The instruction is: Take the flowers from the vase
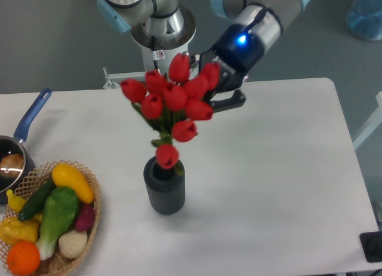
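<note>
Vase (165,193) upright, flowers (173,100) buds-up above it, stems vertical

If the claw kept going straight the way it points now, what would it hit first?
The claw points down-left into the flowers, so the red tulip heads come first; it already seems to be among them. Depth is unclear from this single view, and whether its fingers are closed is hidden.

UR5e arm, silver-grey with pale blue joint caps

Beyond the counter's (286,168) far edge stands a round silver base column (162,25) bearing a small label and a black cable; nearer the counter, the grey wrist ends in a silver ring, a black housing with a glowing blue light, and a black claw (222,88).
</note>
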Motion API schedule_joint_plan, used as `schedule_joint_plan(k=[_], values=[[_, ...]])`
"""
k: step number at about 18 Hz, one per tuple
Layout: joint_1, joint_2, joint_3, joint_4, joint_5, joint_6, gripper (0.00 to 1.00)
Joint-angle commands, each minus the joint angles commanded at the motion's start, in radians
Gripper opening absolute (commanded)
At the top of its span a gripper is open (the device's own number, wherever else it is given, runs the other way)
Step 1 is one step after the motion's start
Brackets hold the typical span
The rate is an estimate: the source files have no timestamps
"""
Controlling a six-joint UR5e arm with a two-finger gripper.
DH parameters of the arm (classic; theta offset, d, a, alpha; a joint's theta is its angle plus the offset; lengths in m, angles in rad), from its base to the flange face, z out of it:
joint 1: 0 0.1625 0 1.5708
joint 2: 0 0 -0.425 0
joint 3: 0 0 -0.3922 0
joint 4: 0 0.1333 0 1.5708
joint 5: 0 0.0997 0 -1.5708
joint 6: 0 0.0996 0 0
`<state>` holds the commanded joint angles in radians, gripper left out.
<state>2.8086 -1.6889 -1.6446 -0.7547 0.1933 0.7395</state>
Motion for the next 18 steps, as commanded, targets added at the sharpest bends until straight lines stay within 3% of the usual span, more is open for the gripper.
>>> schedule_joint_plan(k=[5, 7, 10, 15, 18], values=[[0.109, -0.017, 0.029, 0.003, 0.032, 0.101, 0.0], [0.135, -0.021, 0.016, 0.002, 0.159, 0.174, 0.0], [0.134, -0.029, 0.006, 0.0, 0.369, 0.259, 0.0], [0.131, -0.095, -0.004, -0.008, 0.439, 0.328, 0.0], [0.111, -0.098, -0.018, -0.015, 0.608, 0.366, 0.0]])
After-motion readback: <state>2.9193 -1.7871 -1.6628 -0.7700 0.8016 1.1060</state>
